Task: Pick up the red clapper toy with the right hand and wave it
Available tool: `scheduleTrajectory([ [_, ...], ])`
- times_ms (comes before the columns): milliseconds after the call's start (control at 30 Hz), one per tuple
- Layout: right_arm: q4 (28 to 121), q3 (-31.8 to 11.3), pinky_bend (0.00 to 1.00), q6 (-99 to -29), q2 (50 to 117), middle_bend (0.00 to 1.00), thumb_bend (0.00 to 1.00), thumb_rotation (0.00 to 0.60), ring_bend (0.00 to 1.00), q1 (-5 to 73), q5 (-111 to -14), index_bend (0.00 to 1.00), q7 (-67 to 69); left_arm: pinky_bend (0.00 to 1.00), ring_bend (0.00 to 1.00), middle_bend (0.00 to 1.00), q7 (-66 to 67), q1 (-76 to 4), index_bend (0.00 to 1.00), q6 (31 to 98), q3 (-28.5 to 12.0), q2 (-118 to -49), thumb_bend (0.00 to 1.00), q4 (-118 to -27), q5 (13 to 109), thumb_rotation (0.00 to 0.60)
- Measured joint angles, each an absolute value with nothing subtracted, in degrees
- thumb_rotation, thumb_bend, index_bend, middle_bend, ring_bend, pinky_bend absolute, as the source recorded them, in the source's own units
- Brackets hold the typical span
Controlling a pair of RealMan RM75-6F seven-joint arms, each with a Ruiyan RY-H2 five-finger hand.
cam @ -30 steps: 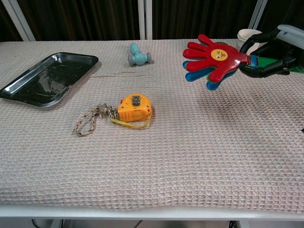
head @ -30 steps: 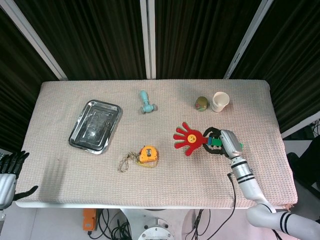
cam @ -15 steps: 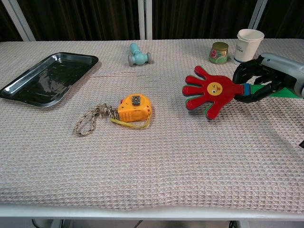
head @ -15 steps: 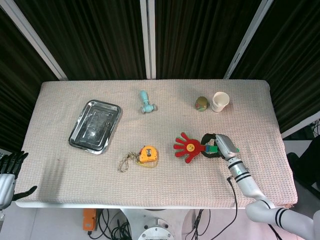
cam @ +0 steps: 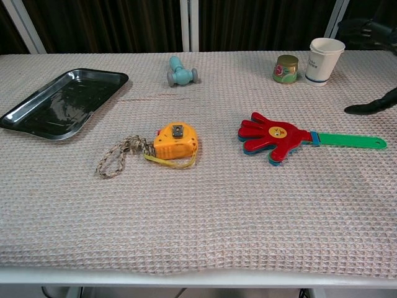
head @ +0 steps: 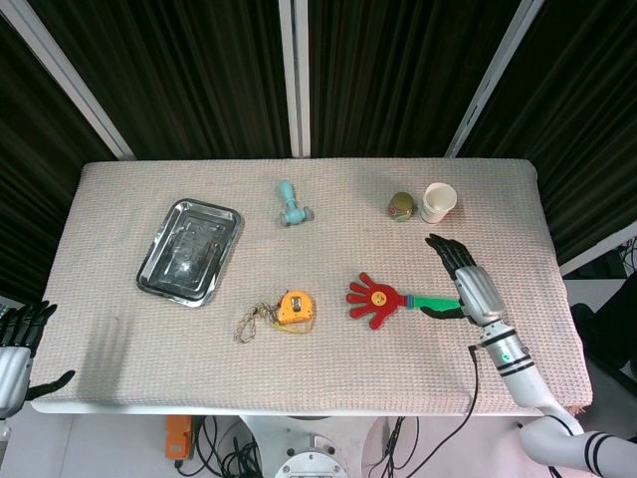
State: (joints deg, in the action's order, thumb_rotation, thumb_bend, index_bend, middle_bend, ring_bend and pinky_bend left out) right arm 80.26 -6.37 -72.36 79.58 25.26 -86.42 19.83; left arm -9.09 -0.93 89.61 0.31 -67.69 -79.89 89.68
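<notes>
The red clapper toy (head: 376,299) (cam: 273,136) is shaped like a hand with a yellow face on it and a green handle (cam: 347,141). It lies flat on the tablecloth, right of the middle. My right hand (head: 467,283) hovers above the handle's far end with its fingers spread and holds nothing. In the chest view the dark thumb and fingers of that hand show at the right edge. My left hand (head: 18,345) hangs off the table's front left corner, fingers apart and empty.
An orange tape measure (head: 295,307) with a cord lies left of the clapper. A metal tray (head: 190,250) sits at the left. A teal toy (head: 291,204) lies at the back middle. A small tin (head: 401,206) and a paper cup (head: 436,201) stand at the back right.
The right hand lowered the clapper to the cloth, let go of it and opened. The hand then drew back a little to the right. The left hand stayed still.
</notes>
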Motion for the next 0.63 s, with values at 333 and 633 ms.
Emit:
scheduleTrajectory([
  [333, 85.46, -0.68, 0.00, -88.32, 72.36, 0.00, 0.05, 0.600, 0.00, 9.45, -87.07, 0.00, -5.11, 0.00, 0.00, 0.04, -7.98, -0.60, 0.09, 89.90, 0.38, -67.19, 0.11, -80.97, 89.64, 0.600],
  [633, 82.20, -1.20, 0.00, -93.84, 72.77, 0.00, 0.06, 0.600, 0.00, 2.98, -83.37, 0.00, -4.34, 0.00, 0.00, 0.04, -8.65, -1.05, 0.09, 89.89, 0.17, -67.13, 0.11, -80.50, 90.14, 0.600],
])
